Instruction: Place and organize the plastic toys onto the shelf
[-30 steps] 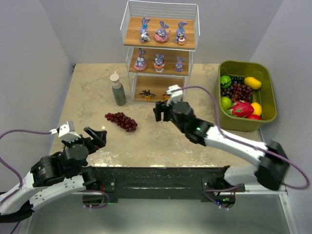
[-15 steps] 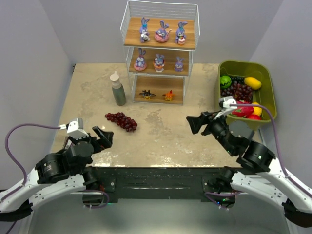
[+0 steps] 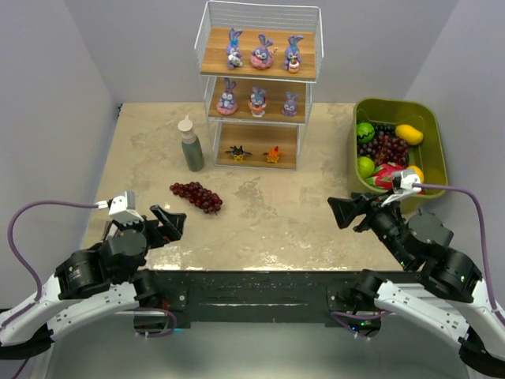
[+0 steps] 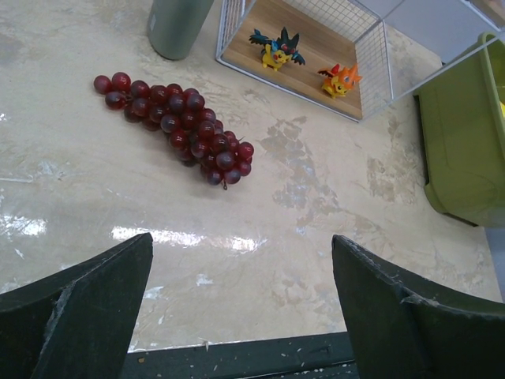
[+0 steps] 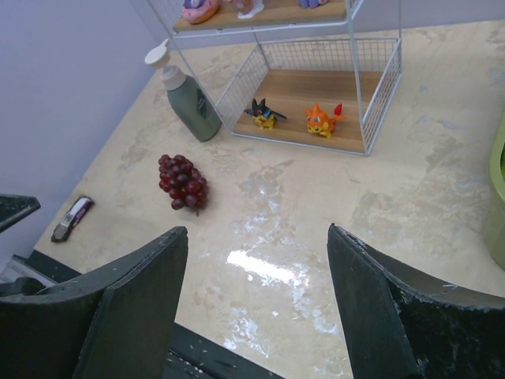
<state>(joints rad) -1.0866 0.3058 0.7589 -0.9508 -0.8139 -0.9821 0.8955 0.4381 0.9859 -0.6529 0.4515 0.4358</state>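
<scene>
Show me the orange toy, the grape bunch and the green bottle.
Small orange plastic toy [image 5: 322, 121]: right wrist view, body.
Dark red grape bunch [image 4: 177, 126]: left wrist view, middle.
Grey-green bottle [image 3: 192, 151]: top external view, body.

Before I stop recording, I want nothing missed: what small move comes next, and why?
Probably just park the arms: left gripper and right gripper are open and empty, eight toys sit on the shelf, and the grape bunch and bottle are on the table.
</scene>
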